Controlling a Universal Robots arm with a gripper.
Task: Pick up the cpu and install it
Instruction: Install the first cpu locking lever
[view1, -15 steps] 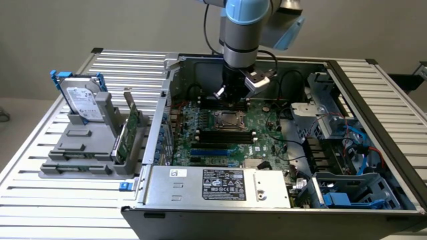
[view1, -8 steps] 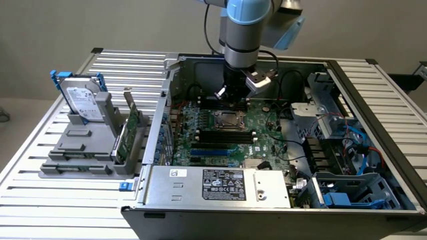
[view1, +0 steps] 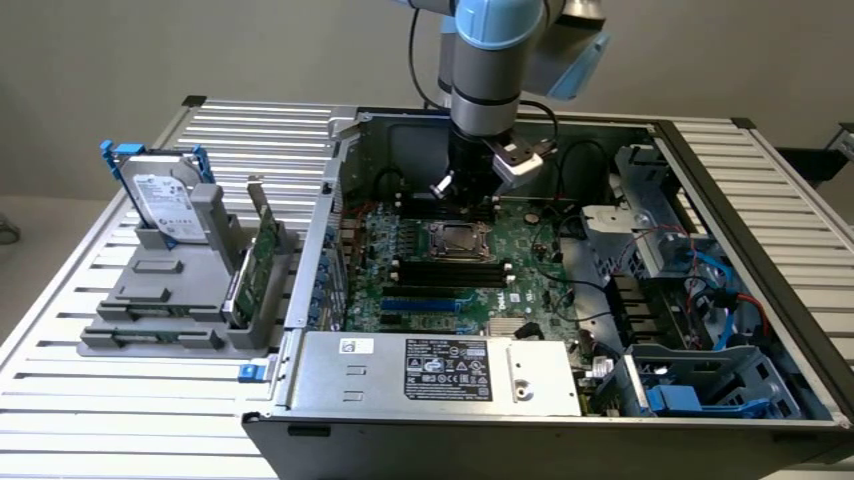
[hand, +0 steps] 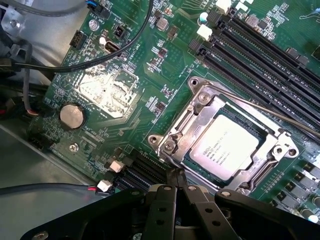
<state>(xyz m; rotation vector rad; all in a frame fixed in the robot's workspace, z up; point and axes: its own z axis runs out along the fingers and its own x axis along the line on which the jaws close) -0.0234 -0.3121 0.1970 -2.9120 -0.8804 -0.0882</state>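
An open computer case (view1: 534, 445) fills the centre and right of the exterior view, on a slatted table (view1: 80, 400) (a hard drive (view1: 167, 205) stands in a grey rack at far left). The arm (view1: 487, 60) reaches down from top centre over the green motherboard (view1: 534, 280). Its gripper (hand: 175, 182), fingers pressed together and holding nothing, hangs at the edge of the metal socket frame (hand: 202, 97); contact is unclear. The cpu (hand: 225, 147) lies seated inside that frame, mid-picture in the exterior view.

Open room above cpu (hand: 226, 149), black cable (hand: 148, 17) beside, case walls (view1: 324, 222) around
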